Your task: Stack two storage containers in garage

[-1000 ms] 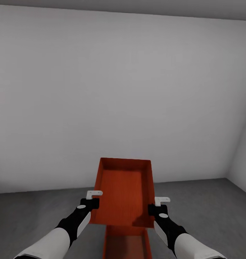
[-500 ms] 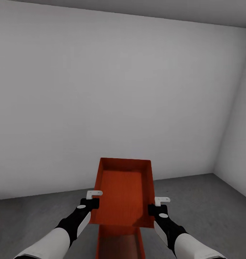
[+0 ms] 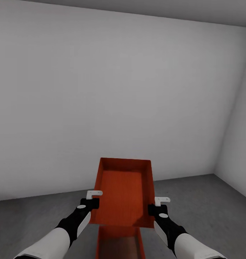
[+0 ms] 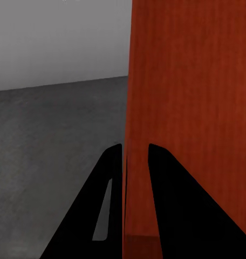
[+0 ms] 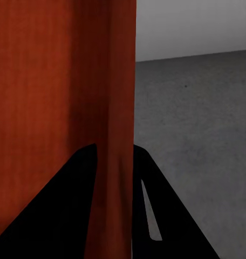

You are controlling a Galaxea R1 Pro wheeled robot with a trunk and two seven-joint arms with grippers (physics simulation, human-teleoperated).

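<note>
Both grippers are pinching one orange-red rectangular open-top container (image 3: 124,192) by its side walls: left gripper (image 3: 92,199) on one wall, right gripper (image 3: 158,205) opposite, carrying it aloft between them. Directly beneath, a second, alike orange-red container (image 3: 119,244) is lying on the dark grey concrete floor (image 3: 205,208), before a plain light grey wall (image 3: 119,100); stacking appears to be what remains.

Left wrist: dark fingers (image 4: 109,205) are clamping the held container's thin, smooth wall.

Right wrist: fingers (image 5: 74,210) are likewise straddling the opposite wall.
</note>
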